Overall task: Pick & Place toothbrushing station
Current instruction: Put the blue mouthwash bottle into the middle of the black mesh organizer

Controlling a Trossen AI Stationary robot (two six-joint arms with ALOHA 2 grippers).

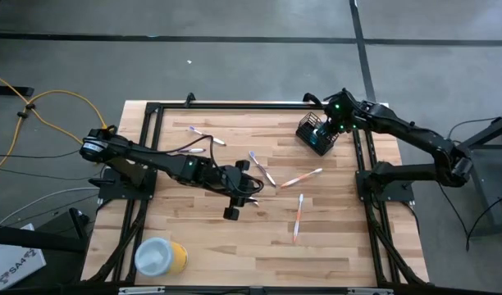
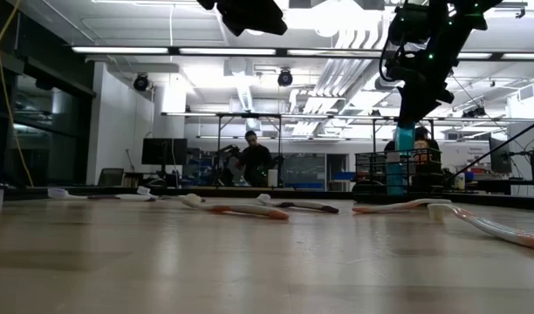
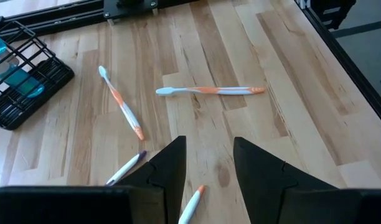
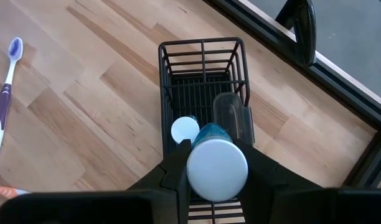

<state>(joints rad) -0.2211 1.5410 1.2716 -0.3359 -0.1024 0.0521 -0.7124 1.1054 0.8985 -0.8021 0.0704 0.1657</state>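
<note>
Blue and white-capped, a small tube (image 4: 216, 167) sits clamped between the right gripper (image 4: 216, 180) fingers, its lower part inside the black wire-mesh holder (image 4: 203, 74), whose open top lies just beyond the fingertips; a second tube (image 4: 185, 129) with a white cap already stands inside the holder, beside a clear cup-like insert (image 4: 230, 115). Off to one side of those fingers, a purple-and-white toothbrush (image 4: 2, 106) lies flat on the wooden desk (image 4: 84, 74). Over the middle of the desk, the left gripper (image 3: 208, 163) hovers with its fingers parted and nothing between them; two brush ends, one purple-tipped (image 3: 125, 167) and one orange-tipped (image 3: 192, 204), lie just below and beside the fingertips. Farther ahead rest two orange-and-white toothbrushes (image 3: 121, 102), one angled, the other (image 3: 209, 91) lying crosswise. Beyond the desk's far edge, a person (image 2: 252, 159) is seen in the room behind.
</note>
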